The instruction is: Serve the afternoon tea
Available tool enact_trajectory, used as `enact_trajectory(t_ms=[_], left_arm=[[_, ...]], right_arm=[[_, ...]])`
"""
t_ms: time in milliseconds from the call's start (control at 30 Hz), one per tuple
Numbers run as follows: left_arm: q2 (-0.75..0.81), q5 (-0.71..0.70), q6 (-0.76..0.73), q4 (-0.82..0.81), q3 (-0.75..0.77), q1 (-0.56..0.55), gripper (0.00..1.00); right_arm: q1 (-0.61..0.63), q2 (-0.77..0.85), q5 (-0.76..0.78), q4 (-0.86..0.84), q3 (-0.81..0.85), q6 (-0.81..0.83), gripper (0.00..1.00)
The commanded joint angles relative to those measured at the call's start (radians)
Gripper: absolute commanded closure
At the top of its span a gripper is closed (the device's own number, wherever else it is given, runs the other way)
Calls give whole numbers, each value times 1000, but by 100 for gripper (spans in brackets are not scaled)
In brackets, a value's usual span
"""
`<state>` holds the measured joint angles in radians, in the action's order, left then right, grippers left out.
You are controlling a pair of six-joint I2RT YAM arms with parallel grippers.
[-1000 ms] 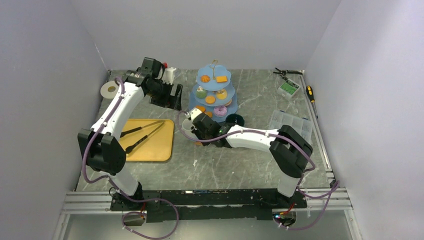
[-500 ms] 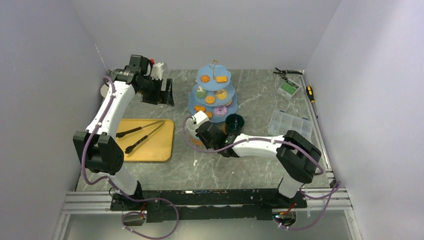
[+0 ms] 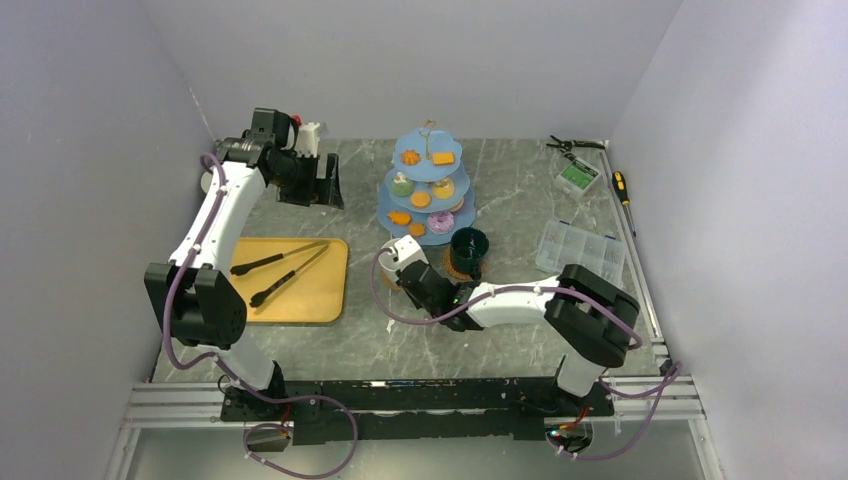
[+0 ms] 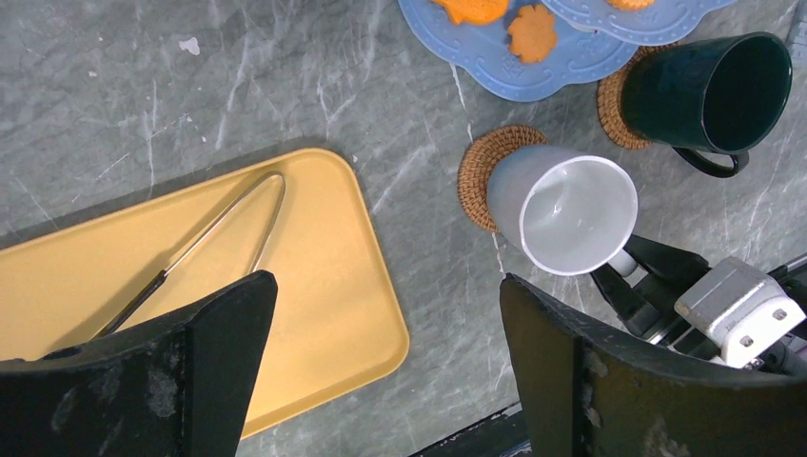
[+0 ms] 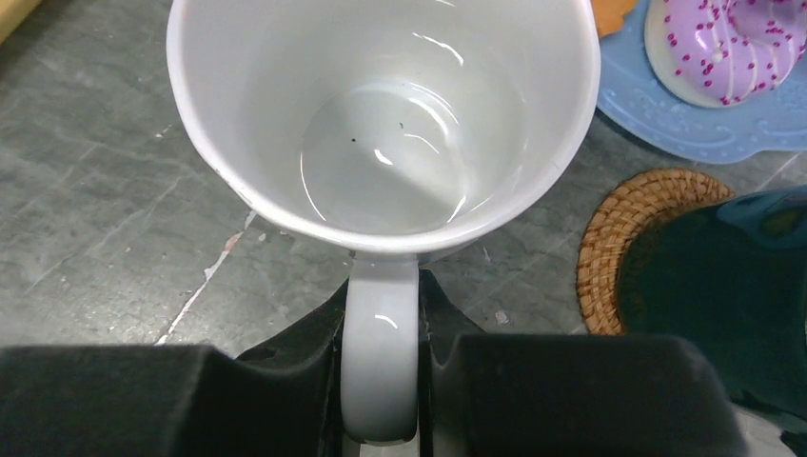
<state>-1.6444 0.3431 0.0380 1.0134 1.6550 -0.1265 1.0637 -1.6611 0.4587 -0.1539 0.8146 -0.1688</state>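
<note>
Top view high overhead, left wrist downward, right wrist close, sharing white mug (image 4: 563,215)

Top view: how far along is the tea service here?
Done: the stand holds treats on every tier, and the green mug sits on its coaster. In hand: the right gripper grips the white mug by its handle at the second coaster; whether it is seated, I cannot tell. Left: seat it and release. The left gripper hangs open, empty.
</note>
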Motion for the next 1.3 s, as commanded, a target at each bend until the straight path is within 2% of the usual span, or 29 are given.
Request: enact_trajectory(t_ms=[0,500,600,667,733,933,1000,1167,1267], left_arm=[[42,8,-7,-21,-11,9,7],[54,30,0,-38,-25,19,7],[51,34,-1,-33,-25,19,7],[51,32,-4,-34,-26,18,7],[49,28,-4,-35,-26,20,7],[35,27,0,-48,-30,33,7],[29,21,-6,-54,-32,42,7],[17,8,-26,-98,-54,100,7],[33,15,-75,-216,-141,161,7]], right_arm=[[6,-8,51,-178,-6,-40,100],[43,-81,92,-273,-16,-19,100],[45,-99,69,-276,-7,-20,86],[47,-97,50,-283,-8,-21,59],[47,-88,40,-277,-7,-23,43],[48,-27,35,-223,19,-22,21],[45,15,29,-202,24,-21,2],[9,173,-3,-117,14,-47,0],[-61,285,-54,-55,-15,-90,0]])
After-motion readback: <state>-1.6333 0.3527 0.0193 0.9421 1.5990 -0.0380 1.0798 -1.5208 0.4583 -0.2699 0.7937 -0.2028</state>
